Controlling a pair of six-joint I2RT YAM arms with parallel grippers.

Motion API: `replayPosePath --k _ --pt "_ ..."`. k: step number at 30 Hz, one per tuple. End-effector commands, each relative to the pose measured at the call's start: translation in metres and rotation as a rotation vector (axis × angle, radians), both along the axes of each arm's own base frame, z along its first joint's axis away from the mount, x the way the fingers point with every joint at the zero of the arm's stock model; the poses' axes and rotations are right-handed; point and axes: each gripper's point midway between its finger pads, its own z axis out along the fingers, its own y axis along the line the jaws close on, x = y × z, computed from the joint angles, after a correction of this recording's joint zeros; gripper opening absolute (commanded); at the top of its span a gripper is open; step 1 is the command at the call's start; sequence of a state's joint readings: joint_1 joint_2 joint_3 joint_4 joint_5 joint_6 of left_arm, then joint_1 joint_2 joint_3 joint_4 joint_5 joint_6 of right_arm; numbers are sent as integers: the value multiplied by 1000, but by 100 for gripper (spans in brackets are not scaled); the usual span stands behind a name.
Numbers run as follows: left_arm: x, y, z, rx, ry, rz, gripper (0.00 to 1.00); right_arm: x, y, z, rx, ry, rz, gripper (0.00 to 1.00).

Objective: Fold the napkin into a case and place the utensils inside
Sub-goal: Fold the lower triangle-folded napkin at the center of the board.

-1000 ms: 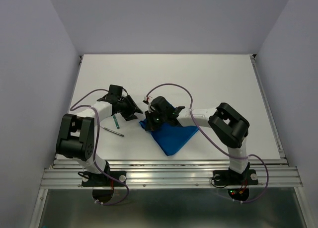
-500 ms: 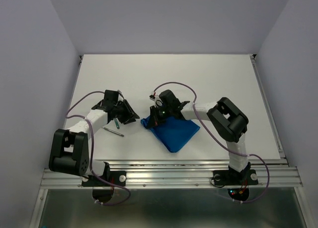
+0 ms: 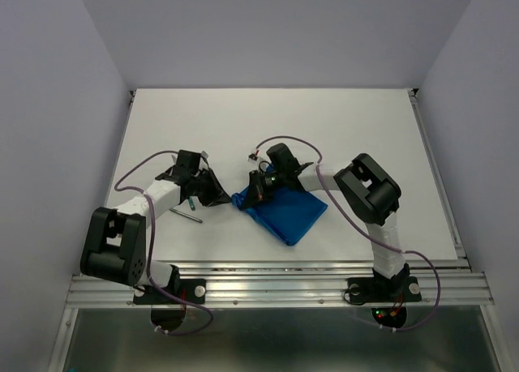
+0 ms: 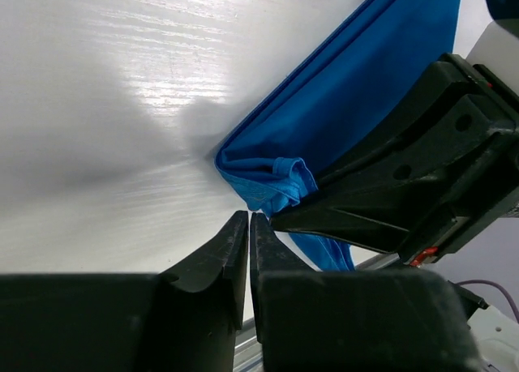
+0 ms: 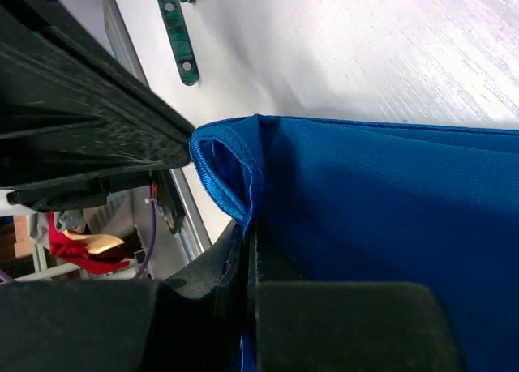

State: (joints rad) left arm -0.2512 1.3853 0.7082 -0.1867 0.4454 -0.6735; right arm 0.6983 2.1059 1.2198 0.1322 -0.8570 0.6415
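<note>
Blue napkin (image 3: 285,215) lies folded on the counter (image 3: 340,129), its left corner pinched in the closed right gripper (image 5: 246,241). Just left of that corner, the left gripper (image 4: 248,224) points at it, closing on its edge.
</note>
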Motion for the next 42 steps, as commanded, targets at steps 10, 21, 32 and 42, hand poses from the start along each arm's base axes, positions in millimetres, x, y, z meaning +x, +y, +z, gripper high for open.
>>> replayPosePath --k 10,21,32,42 --pt "31 -30 -5 -1 -15 -102 12 10 6 15 80 -2 21 1" --pt "35 -36 -16 -8 11 -111 11 23 -4 20 -3 -98 -76 49" --pt "34 -39 -17 -23 12 -108 11 40 -12 21 -163 -235 -168 57" --pt "33 -40 -18 -28 17 -108 11 39 -4 7 -186 -190 -202 57"
